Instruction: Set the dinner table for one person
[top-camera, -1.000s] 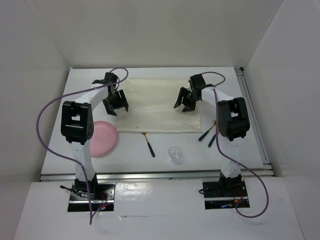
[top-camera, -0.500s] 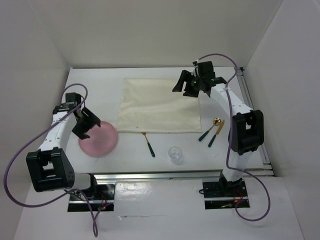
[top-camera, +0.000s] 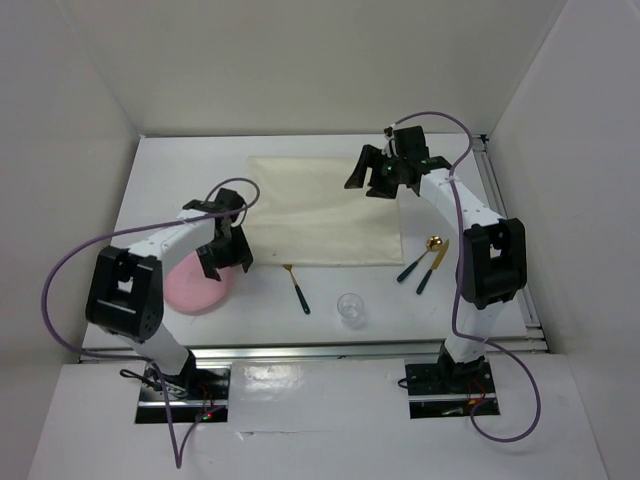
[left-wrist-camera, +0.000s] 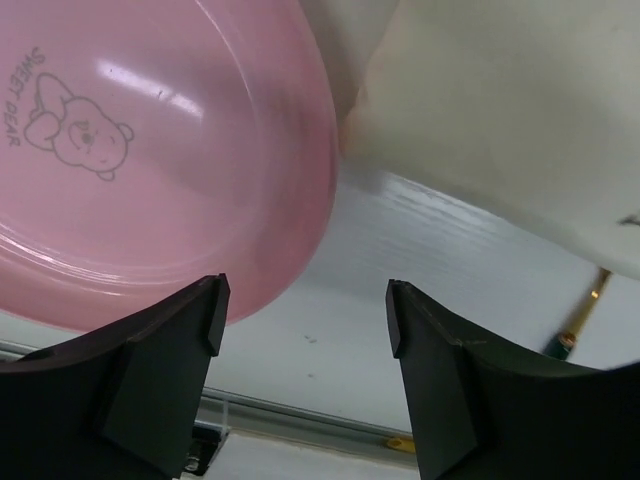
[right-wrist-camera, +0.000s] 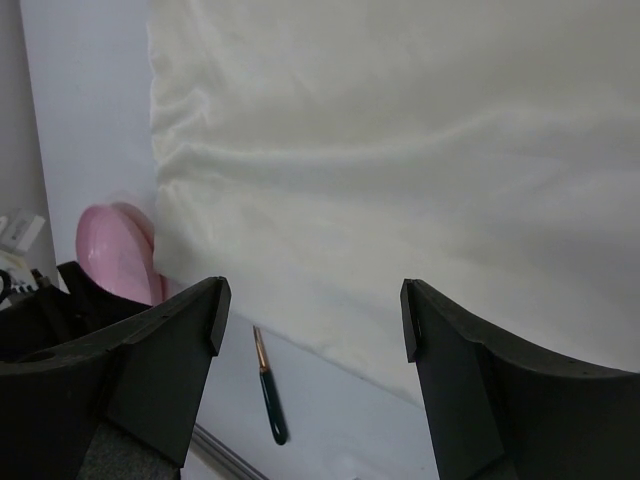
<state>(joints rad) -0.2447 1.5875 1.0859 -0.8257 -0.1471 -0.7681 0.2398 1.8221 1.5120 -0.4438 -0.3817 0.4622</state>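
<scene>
We see a white dinner table with a cream cloth on it. The left gripper hangs over the right edge of a pink plate. The right gripper hangs over the cloth's far right part. A fork, a clear cup, a spoon and a knife lie near the cloth.

The left gripper has swung back in from farther left and now hangs over the right rim of the pink plate, hard by the near-left corner of the cloth. The right gripper, a second ago over the cloth's right side, has gone out to its far-right corner.
</scene>
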